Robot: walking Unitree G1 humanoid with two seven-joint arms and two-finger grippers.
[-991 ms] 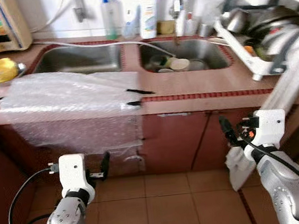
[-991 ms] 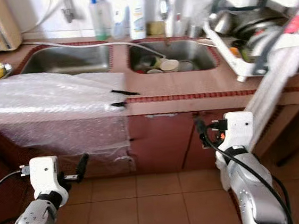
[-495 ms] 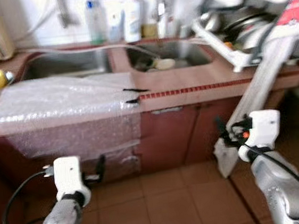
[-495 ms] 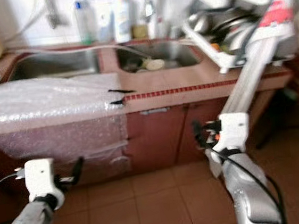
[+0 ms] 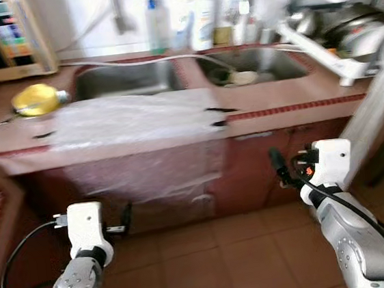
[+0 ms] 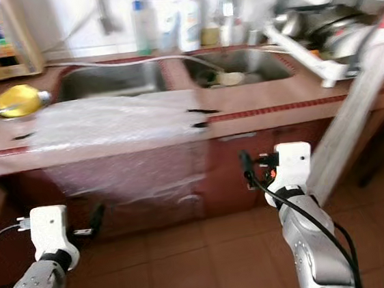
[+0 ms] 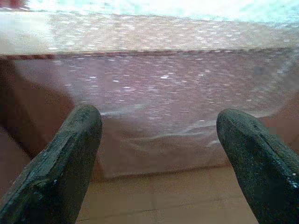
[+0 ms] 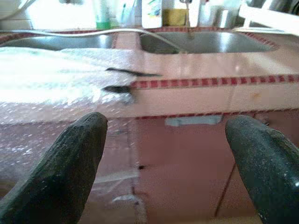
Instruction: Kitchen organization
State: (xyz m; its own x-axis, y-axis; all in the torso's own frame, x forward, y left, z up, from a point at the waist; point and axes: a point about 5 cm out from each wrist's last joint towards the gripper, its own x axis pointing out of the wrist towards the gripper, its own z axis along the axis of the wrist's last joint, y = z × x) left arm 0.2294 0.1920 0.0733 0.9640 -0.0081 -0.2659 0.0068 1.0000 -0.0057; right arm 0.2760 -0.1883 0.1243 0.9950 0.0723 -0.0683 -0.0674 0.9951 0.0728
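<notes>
**Operator:** What has changed in the last second?

**Observer:** Your view has swung, not the kitchen. The whole scene has slid to the right across the head views, so the robot has turned or stepped toward its left. The yellow object (image 5: 35,100) at the left end of the counter (image 5: 290,100) now sits well inside the view. The pictures are slightly blurred, so you are probably still moving.

**Operator:** Where is the work?

**Observer:** The bubble wrap sheet (image 5: 134,119) lies flat on the counter in front of the left sink basin (image 5: 125,79) and hangs down over the cabinet front (image 5: 249,169). The right sink basin (image 5: 256,65) holds dishes I cannot identify, and the dish rack (image 5: 341,28) stands at the far right. Bottles (image 5: 203,19) line the wall behind the sinks.

**Operator:** And the arms?

**Observer:** Both are low, in front of the cabinet and well short of the counter. Your left gripper (image 7: 159,154) has its jaws spread wide and holds nothing, facing the hanging part of the sheet. Your right gripper (image 8: 168,154) is likewise spread and empty, pointing at the counter edge beside the sheet's corner.

**Operator:** So what does that mean?

**Observer:** I judge that nothing is organised yet; you are now squarer to the sheet, which looks like the nearest thing to grasp.
</notes>
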